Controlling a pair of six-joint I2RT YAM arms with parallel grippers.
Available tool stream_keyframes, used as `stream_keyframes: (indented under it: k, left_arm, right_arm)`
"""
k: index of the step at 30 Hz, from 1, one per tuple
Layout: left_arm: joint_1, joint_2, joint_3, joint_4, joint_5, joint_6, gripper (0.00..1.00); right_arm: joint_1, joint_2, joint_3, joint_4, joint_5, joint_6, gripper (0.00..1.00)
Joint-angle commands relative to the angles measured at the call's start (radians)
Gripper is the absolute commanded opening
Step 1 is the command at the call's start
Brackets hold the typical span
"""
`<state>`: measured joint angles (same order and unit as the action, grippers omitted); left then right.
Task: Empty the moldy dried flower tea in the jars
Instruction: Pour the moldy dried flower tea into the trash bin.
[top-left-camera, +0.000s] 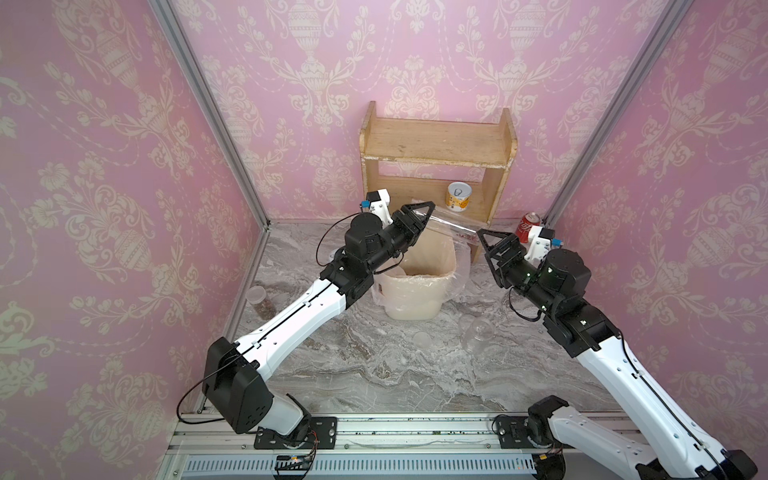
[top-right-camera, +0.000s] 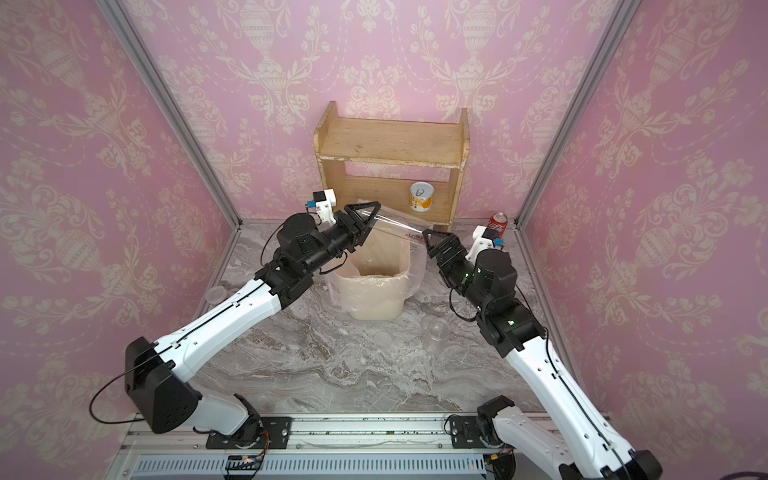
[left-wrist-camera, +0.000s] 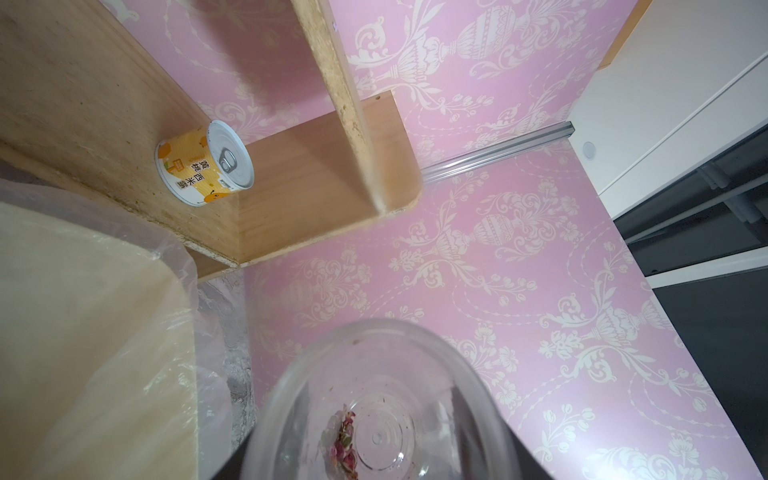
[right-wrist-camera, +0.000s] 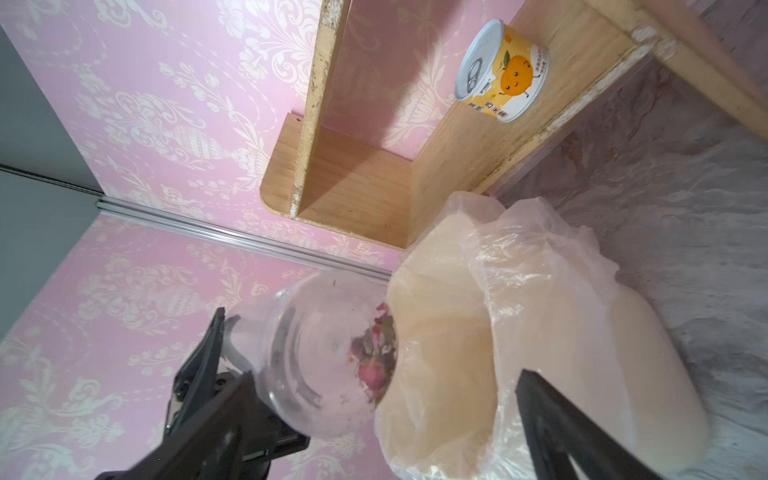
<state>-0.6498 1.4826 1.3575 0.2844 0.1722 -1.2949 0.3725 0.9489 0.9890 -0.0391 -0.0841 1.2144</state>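
Left hand (top-left-camera: 424, 220) clasps a tilted jar (top-left-camera: 453, 224) of dried buds (left-wrist-camera: 343, 440) above the bin (top-left-camera: 411, 303); right hand (top-left-camera: 486, 253) gapes wide, empty. Tin (left-wrist-camera: 205, 162) label: 黄桃西米露.

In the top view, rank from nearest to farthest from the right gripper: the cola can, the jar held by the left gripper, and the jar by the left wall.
1. Held jar, its end right at the open right gripper.
2. Cola can, just behind it, by the right wall.
3. Left-wall jar, far across the table.

Mock-home robot booth: pink wallpaper panels (top-left-camera: 104, 166) on aluminium framing (top-left-camera: 211, 110)
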Motion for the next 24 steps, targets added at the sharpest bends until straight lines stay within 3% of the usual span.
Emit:
stream_keyframes:
  k: [1, 24]
  left_arm:
    - [0.003, 0.008, -0.009, 0.044, 0.002, -0.029, 0.21]
    - [0.003, 0.037, -0.026, 0.105, 0.027, -0.120, 0.21]
  right_arm:
    - [-0.007, 0.006, -0.021, 0.184, -0.047, 0.113, 1.00]
    - [-0.006, 0.170, 0.002, 0.442, -0.086, 0.187, 0.89]
